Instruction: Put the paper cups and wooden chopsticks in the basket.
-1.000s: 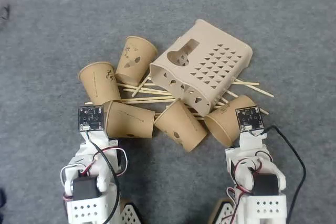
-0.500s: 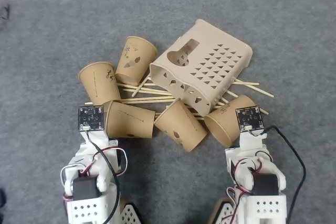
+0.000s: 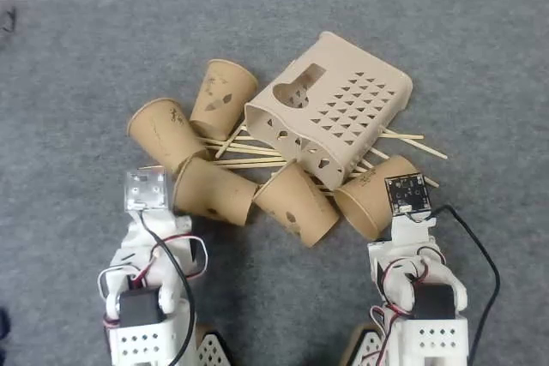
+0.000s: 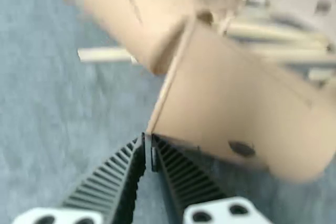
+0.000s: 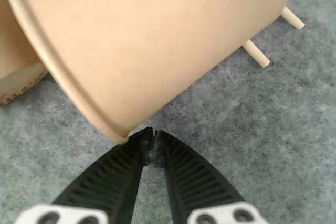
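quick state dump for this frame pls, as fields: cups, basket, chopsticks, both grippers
cups: five paper cups, all on their sides on the grey mat, outside the basket
basket: tipped over, resting on the wooden chopsticks
chopsticks: scattered flat, partly under the basket and cups
left: left gripper shut, tips at a cup's rim
right: right gripper shut, tips at a cup's rim

Nothing printed on the paper cups (image 3: pixel 222 96) can be read.
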